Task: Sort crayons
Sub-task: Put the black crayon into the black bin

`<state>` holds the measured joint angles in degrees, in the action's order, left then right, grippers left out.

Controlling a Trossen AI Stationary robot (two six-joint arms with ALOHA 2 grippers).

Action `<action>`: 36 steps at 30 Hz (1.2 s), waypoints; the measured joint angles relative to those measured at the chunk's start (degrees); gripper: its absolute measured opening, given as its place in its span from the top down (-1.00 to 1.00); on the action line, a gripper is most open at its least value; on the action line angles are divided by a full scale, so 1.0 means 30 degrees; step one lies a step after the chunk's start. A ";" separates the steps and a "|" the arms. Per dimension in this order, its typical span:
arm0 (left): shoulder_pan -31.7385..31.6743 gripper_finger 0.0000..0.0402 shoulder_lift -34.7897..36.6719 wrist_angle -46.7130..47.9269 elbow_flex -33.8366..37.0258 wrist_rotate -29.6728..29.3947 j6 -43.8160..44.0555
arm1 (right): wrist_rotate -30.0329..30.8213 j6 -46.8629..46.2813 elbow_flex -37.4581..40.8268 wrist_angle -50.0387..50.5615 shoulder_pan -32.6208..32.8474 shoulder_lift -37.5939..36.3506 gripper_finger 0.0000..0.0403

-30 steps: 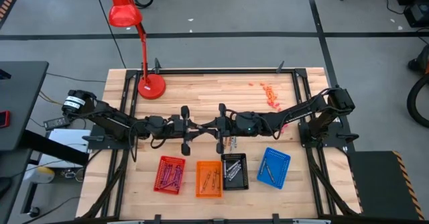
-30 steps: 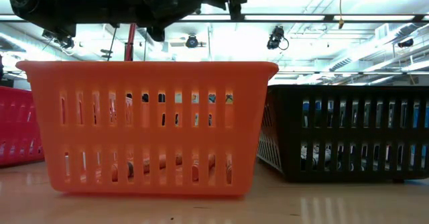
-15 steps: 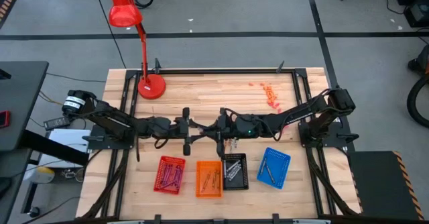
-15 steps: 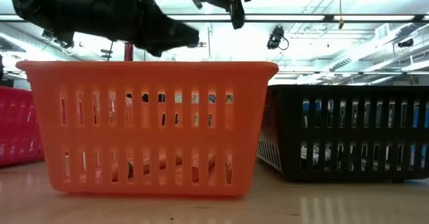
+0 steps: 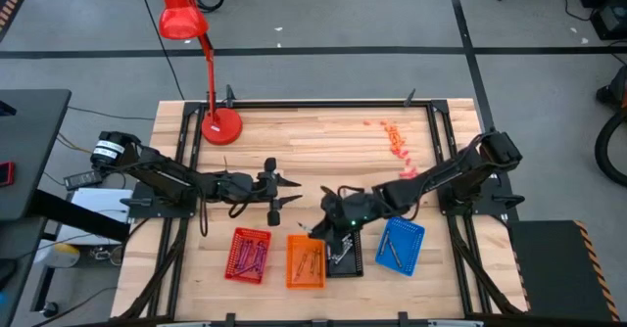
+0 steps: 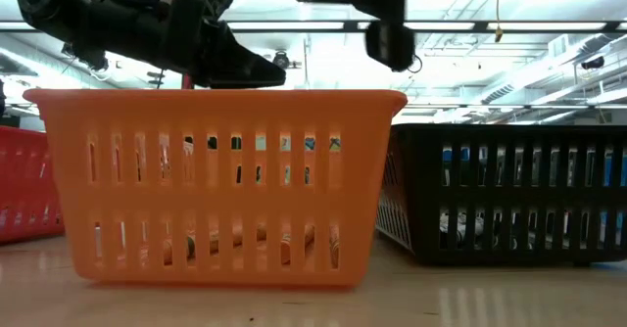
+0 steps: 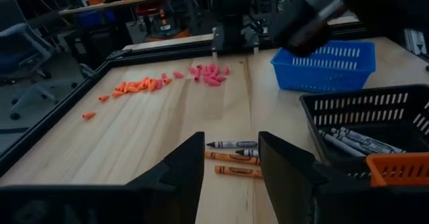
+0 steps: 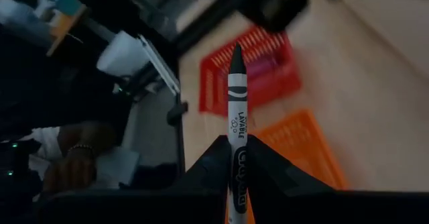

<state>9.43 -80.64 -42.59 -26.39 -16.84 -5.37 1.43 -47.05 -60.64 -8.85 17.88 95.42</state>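
Crayon sorting, with a thin grey-white paper-wrapped crayon (image 8: 236,110) being pinched at its lower end between the right gripper (image 5: 331,231) fingers, low in the high view's centre, over the back edge of the orange tray.
Light, stiff and probably snappable, it is likely handling best gripped mid-shaft on the paper; four loose crayons (image 7: 234,157) are lying ahead of the left gripper (image 5: 277,192), which is standing spread and empty at mid-frame.
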 joint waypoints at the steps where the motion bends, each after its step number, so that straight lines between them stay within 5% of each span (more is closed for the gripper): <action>1: 0.0000 0.24 0.0000 -0.0012 0.0000 0.0001 0.0000 | 0.0004 -0.0564 -0.0005 0.0427 0.0179 0.0000 0.76; 16: 0.0000 0.24 0.0000 0.0000 0.0000 0.0000 0.0073 | 0.1164 -0.7630 0.0000 0.8942 0.2314 0.0000 0.76; 22: 0.0000 0.24 0.0000 0.0000 0.0000 0.0000 0.0061 | 0.1580 -0.2153 -0.0002 0.9209 0.2635 0.0000 0.76; 31: 0.0000 0.24 0.0000 -0.0007 0.0000 0.0000 -0.0004 | 0.2076 1.2986 0.0000 0.8931 0.2717 0.0089 0.76; 36: 0.0000 0.24 0.0000 -0.0111 0.0000 0.0000 -0.0078 | 0.2245 1.8053 0.0000 0.8989 0.2745 0.0885 0.76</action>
<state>9.43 -80.64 -42.92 -26.39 -16.84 -5.60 8.17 7.11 -60.64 18.11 26.11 98.07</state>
